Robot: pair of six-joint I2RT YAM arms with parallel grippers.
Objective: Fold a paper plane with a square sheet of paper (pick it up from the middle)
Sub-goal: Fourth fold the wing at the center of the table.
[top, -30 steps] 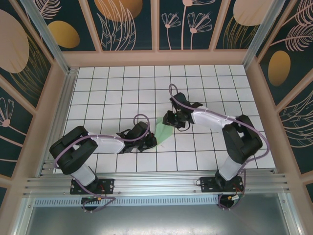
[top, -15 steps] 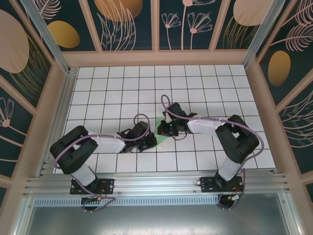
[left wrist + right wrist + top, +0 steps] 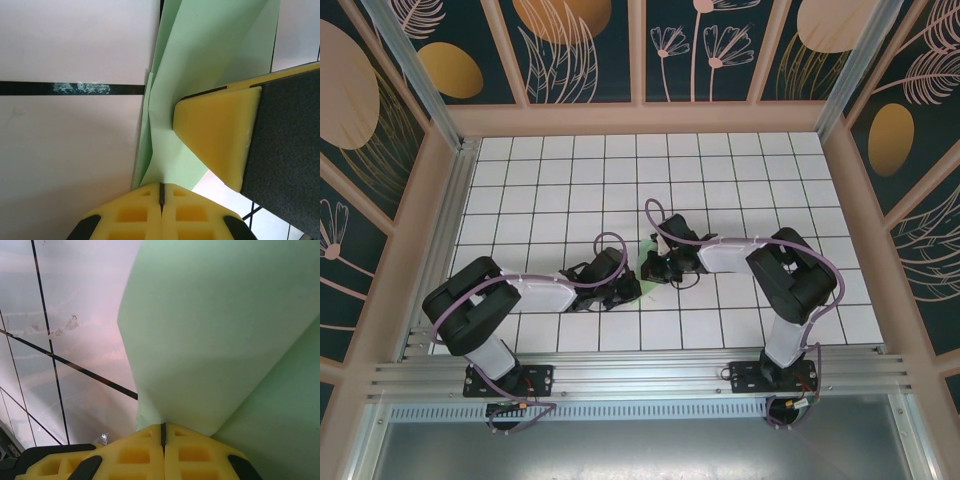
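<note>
The light green sheet of paper (image 3: 643, 256), folded into layers, sits between my two grippers on the white tiled table. The left gripper (image 3: 628, 288) is shut on the paper's near end. In the left wrist view its yellow fingertips (image 3: 161, 192) meet on a creased edge of the paper (image 3: 200, 75). The right gripper (image 3: 654, 266) is shut on the paper from the other side. In the right wrist view its jaws (image 3: 163, 432) are pressed together at the base of a raised green flap (image 3: 225, 330). One yellow finger of the right gripper (image 3: 220, 135) rests on the paper in the left wrist view.
The white tiled table (image 3: 570, 180) is walled by tan frame posts and patterned panels (image 3: 640, 50). An aluminium rail (image 3: 640, 378) runs along the near edge by the arm bases. Both arms reach toward the table's middle and lie close together.
The right gripper has moved left toward the left gripper and shut on the paper. Less green shows from above. The left arm has kept still.
</note>
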